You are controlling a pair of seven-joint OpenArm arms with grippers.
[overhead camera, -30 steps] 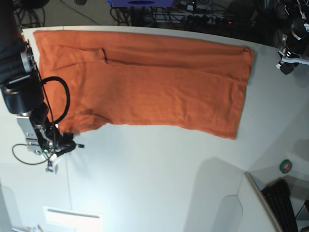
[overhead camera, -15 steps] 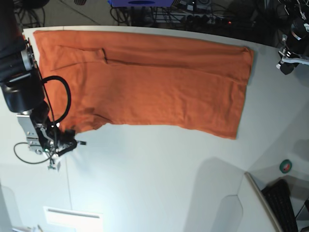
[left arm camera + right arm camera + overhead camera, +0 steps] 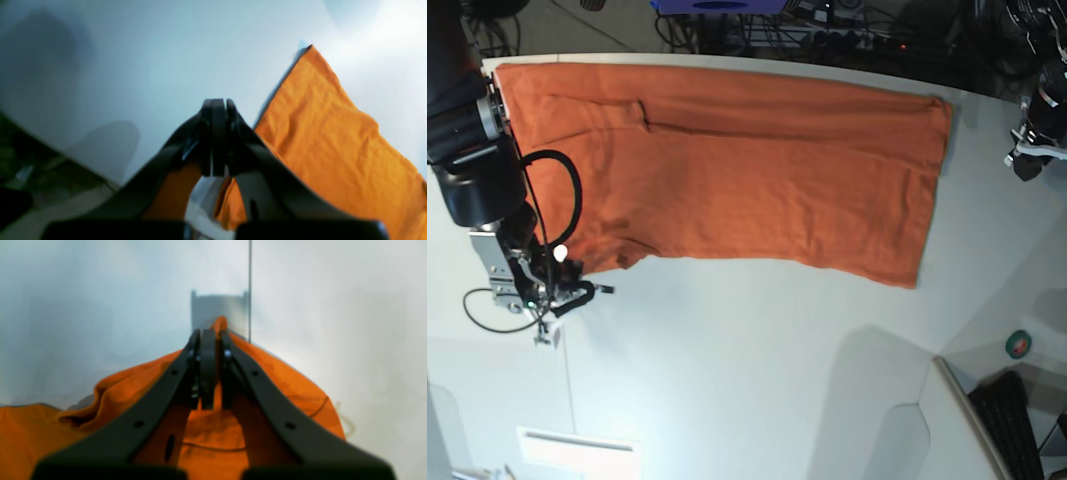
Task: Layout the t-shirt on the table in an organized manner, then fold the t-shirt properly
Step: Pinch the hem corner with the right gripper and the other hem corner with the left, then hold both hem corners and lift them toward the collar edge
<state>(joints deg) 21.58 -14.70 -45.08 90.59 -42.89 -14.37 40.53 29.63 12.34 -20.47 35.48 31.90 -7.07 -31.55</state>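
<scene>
The orange t-shirt (image 3: 727, 170) lies spread flat across the far half of the white table (image 3: 757, 360). My right gripper (image 3: 587, 290) is at the shirt's near left corner. In the right wrist view it (image 3: 208, 331) is shut on a peak of the t-shirt (image 3: 283, 383), with a tip of cloth poking out past the fingertips. My left gripper (image 3: 1025, 165) hangs near the table's far right edge, beyond the shirt's right end. In the left wrist view it (image 3: 217, 101) is shut with nothing in it, and the t-shirt (image 3: 333, 133) lies to its right.
A thin dark seam (image 3: 249, 290) runs across the table ahead of the right gripper. A green tape roll (image 3: 1020, 345) and a black keyboard (image 3: 1012, 420) lie on the table at the near right. Cables (image 3: 827, 30) crowd the floor behind the table.
My right gripper has gone from open to shut on the shirt's near left corner and shifted slightly right. The left arm has drifted a little toward the near side.
</scene>
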